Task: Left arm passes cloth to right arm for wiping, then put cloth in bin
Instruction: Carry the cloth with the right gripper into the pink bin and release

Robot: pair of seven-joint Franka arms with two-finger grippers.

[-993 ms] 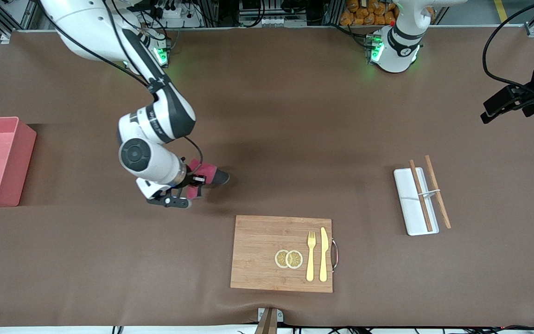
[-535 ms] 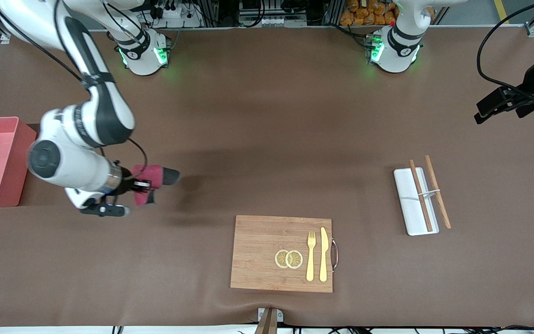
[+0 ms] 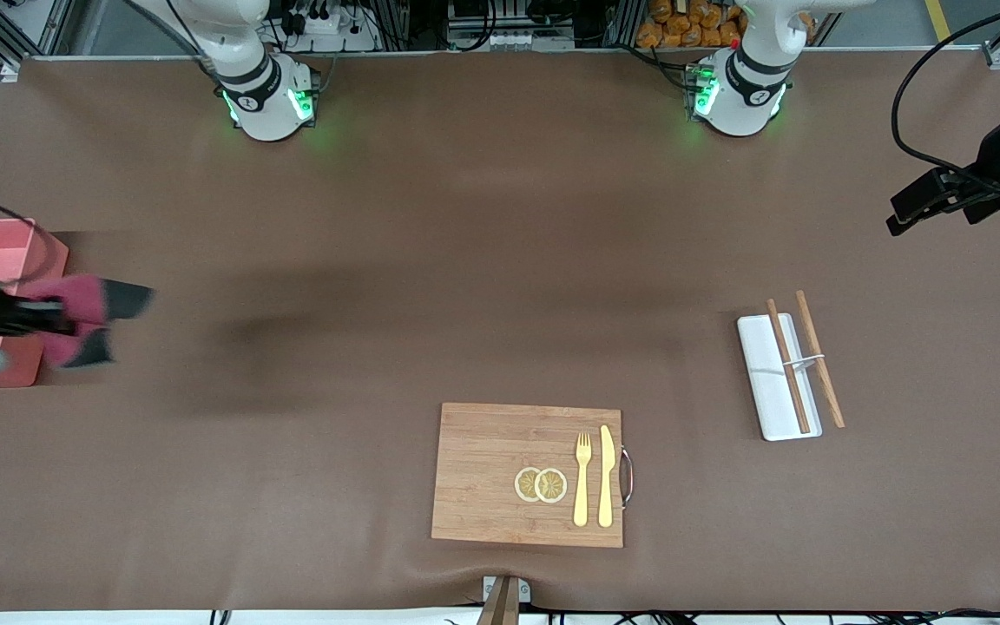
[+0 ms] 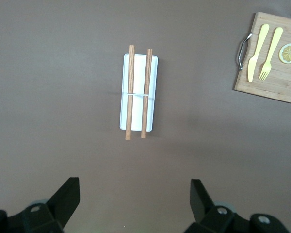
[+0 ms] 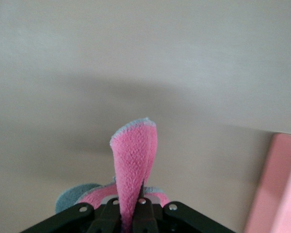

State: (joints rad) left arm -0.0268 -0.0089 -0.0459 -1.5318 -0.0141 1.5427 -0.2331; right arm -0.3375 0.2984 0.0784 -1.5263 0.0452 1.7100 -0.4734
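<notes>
High above the brown table (image 3: 500, 260), the right gripper (image 3: 40, 317) grasps the cloth (image 3: 88, 317) beside the bin (image 3: 5, 247), while the left gripper (image 4: 136, 204) waits, fingers spread, over the tray (image 4: 139, 92).

Cloth (image 3: 83, 299): crimson-magenta, dark grey reverse; pale blue-grey edging in right wrist view. Bin (image 3: 5, 247): salmon pink. Worktop (image 3: 465, 260): flat brown. Cutting board (image 3: 483, 473): light bamboo grain. Fork (image 3: 582, 479), knife (image 3: 606, 476): pale yellow. Tray (image 3: 765, 373): white. Chopsticks (image 3: 817, 358): brown wood.
</notes>
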